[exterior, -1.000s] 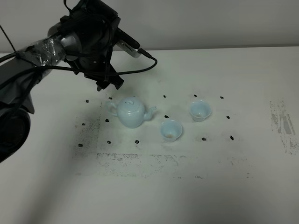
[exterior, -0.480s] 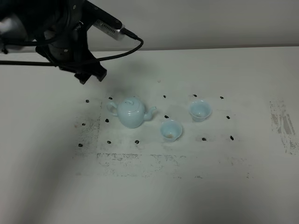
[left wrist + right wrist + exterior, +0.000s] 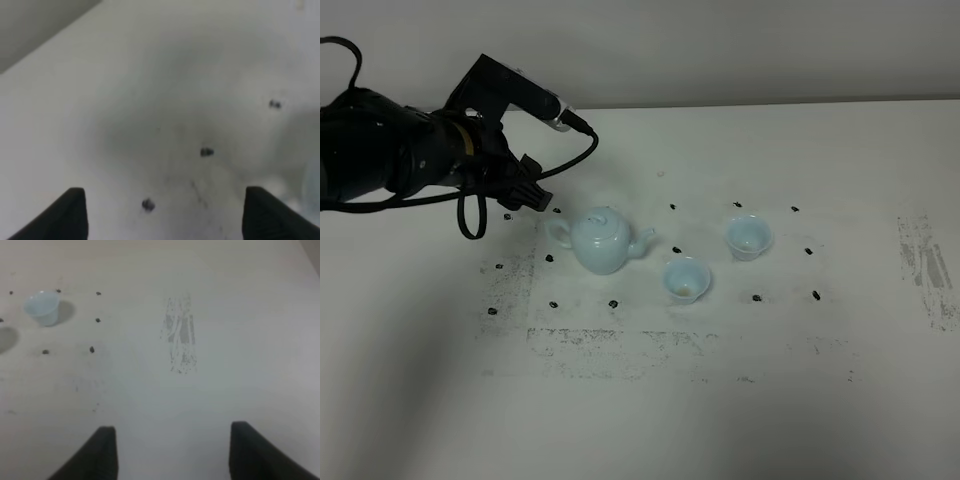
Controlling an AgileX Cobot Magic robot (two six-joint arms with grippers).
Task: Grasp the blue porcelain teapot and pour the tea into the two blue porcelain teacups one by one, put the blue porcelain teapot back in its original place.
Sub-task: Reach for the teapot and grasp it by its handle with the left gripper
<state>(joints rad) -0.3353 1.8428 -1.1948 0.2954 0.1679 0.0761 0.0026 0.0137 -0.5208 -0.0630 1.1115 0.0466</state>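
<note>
The blue porcelain teapot (image 3: 603, 240) stands upright on the white table, lid on, spout toward the right. To its right stand the two blue porcelain teacups, one near (image 3: 686, 279) and one farther right (image 3: 749, 236). My left gripper (image 3: 526, 194) hovers behind and left of the teapot, clear of it. In the left wrist view this gripper (image 3: 167, 217) is open over bare table with nothing between its fingers. My right gripper (image 3: 172, 455) is out of the high view. Its fingers stand apart over bare table, and one teacup (image 3: 44, 307) shows far off.
Small black marks (image 3: 612, 303) dot the table around the teapot and cups. A scuffed grey patch (image 3: 925, 262) lies at the right, also seen as a scuffed patch (image 3: 181, 340) in the right wrist view. The wall runs along the table's far edge.
My left gripper has turned, staying nearly in place behind and left of the teapot. The teapot and both cups have not moved.
</note>
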